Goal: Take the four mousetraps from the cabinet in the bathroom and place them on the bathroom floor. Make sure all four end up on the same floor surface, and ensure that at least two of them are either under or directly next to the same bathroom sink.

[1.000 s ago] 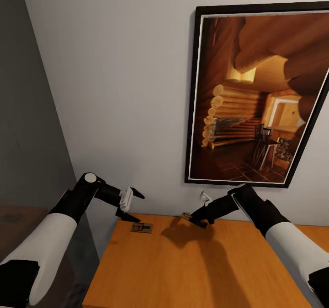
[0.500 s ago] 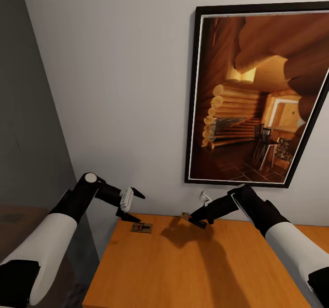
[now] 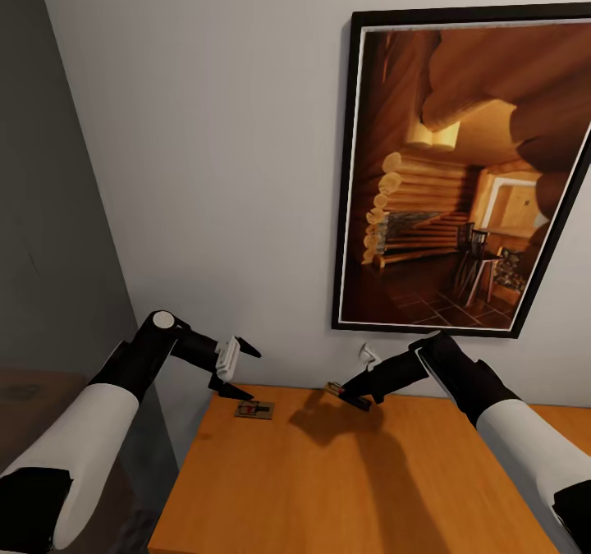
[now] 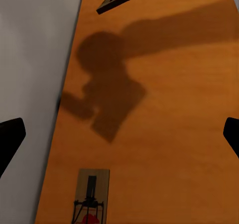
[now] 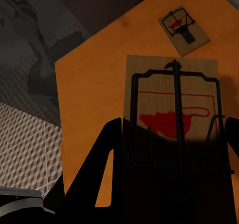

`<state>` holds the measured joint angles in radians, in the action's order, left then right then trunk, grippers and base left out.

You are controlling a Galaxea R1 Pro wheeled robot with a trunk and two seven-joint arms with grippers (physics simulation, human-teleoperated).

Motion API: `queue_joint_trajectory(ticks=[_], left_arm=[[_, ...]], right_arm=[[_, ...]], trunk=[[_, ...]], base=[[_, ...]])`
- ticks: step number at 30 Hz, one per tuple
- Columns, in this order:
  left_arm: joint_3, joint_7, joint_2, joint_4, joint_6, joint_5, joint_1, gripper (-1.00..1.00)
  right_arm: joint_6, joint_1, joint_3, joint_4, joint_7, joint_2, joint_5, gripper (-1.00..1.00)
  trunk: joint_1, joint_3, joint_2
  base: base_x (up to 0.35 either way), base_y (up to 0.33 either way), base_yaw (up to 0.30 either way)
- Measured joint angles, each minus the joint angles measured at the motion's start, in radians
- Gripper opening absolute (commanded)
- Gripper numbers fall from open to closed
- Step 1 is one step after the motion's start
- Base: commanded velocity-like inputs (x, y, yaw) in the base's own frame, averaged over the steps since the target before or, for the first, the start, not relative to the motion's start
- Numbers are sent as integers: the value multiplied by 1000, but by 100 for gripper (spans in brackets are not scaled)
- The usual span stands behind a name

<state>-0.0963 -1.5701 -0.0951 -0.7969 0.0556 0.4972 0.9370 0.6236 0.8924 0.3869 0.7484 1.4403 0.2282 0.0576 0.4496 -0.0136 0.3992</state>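
One mousetrap [image 5: 172, 109] sits clamped between your right fingers [image 3: 355, 391], just above the orange surface [image 3: 345, 488] of the cabinet. A second mousetrap [image 3: 254, 410] lies flat on that surface just below your left fingers [image 3: 238, 370], which are spread wide apart.

Two arms: white forearm shells, black wrists; left end effector [image 3: 237, 369] (white block) with black pointed fingers.
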Motion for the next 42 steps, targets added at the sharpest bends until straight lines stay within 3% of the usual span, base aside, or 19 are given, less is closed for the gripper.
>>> queue_joint_trajectory(ticks=[21, 27, 29, 36, 42], left_arm=[[0, 0, 0, 0, 0, 0, 0, 100], [0, 0, -2, 0, 0, 0, 0, 100], [0, 0, -2, 0, 0, 0, 0, 100], [0, 0, 3, 0, 0, 9, 0, 100], [0, 0, 4, 0, -1, 26, 0, 100]], right_arm=[[0, 0, -2, 1, 9, 9, 2, -100], [4, 0, 8, 11, 89, 17, 3, -100], [4, -1, 35, 3, 92, 18, 4, -100], [3, -7, 222, -3, 93, 21, 1, -100], [2, -8, 244, -2, 94, 23, 3, -100]], trunk=[[0, 0, 0], [0, 0, 0], [0, 0, 0], [0, 0, 0], [0, 0, 0]], base=[[0, 0, 0], [0, 0, 0], [0, 0, 0], [0, 0, 0], [0, 0, 0]])
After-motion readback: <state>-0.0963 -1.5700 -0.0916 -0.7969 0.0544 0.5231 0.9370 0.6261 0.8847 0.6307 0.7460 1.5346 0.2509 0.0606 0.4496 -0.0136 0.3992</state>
